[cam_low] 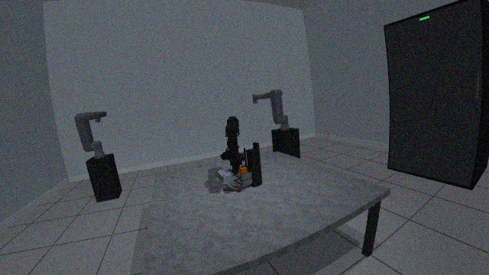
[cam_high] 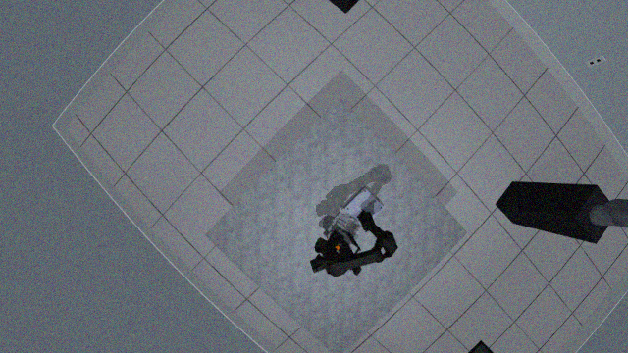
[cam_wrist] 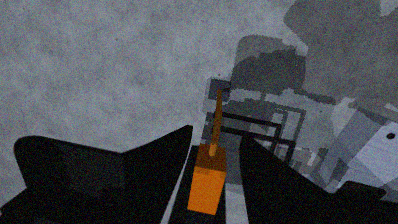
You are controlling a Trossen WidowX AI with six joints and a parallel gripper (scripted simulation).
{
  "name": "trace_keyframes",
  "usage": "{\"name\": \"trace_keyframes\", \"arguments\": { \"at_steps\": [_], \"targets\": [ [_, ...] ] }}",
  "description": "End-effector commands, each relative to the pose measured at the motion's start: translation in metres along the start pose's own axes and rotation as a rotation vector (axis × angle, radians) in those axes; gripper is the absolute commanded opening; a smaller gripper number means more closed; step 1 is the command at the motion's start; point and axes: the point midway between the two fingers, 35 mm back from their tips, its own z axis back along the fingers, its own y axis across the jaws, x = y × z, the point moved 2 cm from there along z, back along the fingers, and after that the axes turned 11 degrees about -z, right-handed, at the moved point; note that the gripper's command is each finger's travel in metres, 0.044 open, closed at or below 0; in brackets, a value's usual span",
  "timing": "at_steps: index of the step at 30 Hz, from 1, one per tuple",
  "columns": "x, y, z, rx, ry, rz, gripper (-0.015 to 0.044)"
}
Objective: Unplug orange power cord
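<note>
Plug [cam_wrist: 207, 184]: bright orange body, darker orange at its upper end. Cord [cam_wrist: 217, 120]: dull orange-brown. Gripper [cam_wrist: 216, 165]: black fingers. Strip [cam_wrist: 260, 125]: pale grey with dark grey bars. Table [cam_low: 267, 214]: mottled grey top, black legs. Floor [cam_high: 196, 98]: light grey tiles, dark grout lines. Cabinet [cam_low: 435, 95]: black, one green light.

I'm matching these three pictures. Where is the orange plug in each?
Top: plug, small orange spot below centre, under the black arm.
Exterior: plug at table centre, at the arm's foot.
Wrist: plug bottom centre, between the fingers.
Shared landmark: grey strip.
</note>
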Motion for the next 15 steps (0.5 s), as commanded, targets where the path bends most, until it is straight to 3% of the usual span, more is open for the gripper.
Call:
{"name": "trace_keyframes", "arguments": {
  "at_steps": [1,15],
  "targets": [
    [-0.001,0.0,-0.002,-0.013,0.011,-0.009,0.016],
    [-0.022,-0.003,-0.002,-0.013,0.012,-0.009,0.016]
  ]
}}
